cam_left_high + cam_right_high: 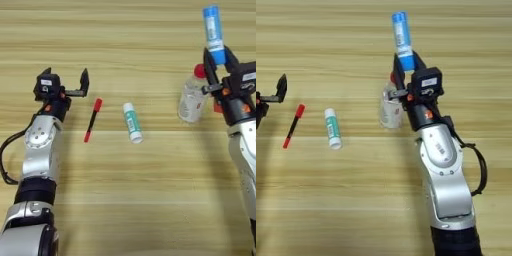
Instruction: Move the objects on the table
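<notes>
At two o'clock over the table (125,200), the blue tube (402,37) is gripped by the right gripper (406,64), its two black fingers closed on the tube's lower end while the rest stands up toward twelve o'clock. The tube is lifted clear of the wood. Just beside the gripper, at its eight o'clock, the clear bottle (192,100) with the red cap is seen, close enough that contact cannot be ruled out. Near the centre the white-and-green tube (132,122) is lying flat, and at its nine o'clock the red-and-black marker (93,120) is laid on a slant; the two are apart. At nine o'clock the left gripper (66,81) is held with fingers spread, nothing between them. The step in hand is judged to be the carrying of the blue tube; a clear patch of table is called for next, and care so that the bottle is not knocked. A red cube is partly seen behind the right wrist in the left eye view. The left gripper is cut off at the edge of the right eye view.
</notes>
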